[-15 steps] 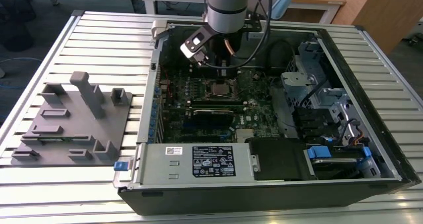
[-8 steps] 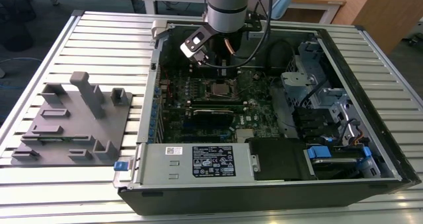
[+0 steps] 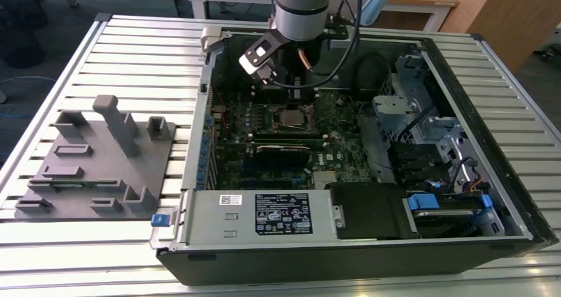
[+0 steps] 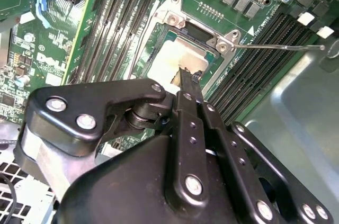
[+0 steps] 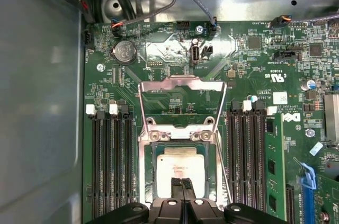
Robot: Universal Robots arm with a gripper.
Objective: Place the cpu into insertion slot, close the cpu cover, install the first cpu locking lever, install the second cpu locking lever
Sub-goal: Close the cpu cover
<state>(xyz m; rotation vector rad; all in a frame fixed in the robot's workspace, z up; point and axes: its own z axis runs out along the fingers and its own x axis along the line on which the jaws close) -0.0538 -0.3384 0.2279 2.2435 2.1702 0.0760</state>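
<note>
Squarely over the socket, the black two-finger gripper (image 5: 181, 184) has its slim fingertips pressed together with nothing between them. The tips are poised at the near edge of the small flat square cpu with a dull silver-grey metal top (image 5: 180, 163); whether they touch it cannot be told.

The cpu lies flat and level inside the square dark insertion slot with a silver metal rim (image 5: 143, 166). It looks seated, so the closed fingers seem placed for pressing or nudging rather than carrying.

The thin silver metal cpu cover, a square frame with a central window (image 5: 180, 80), is swung back on its hinge away from the slot, leaving the chip open from above. A thin silver wire locking lever (image 4: 280, 47) juts sideways over the long narrow black memory slots (image 5: 111, 166). It is unlatched, which would explain why the cover is free to stand open.

In the exterior view, the grey arm (image 3: 300, 8) reaches down into the open black computer case (image 3: 351, 264). The case lies on a slatted aluminium table (image 3: 131, 41), with a grey moulded fixture plate (image 3: 88, 172) on the exterior view's left.
</note>
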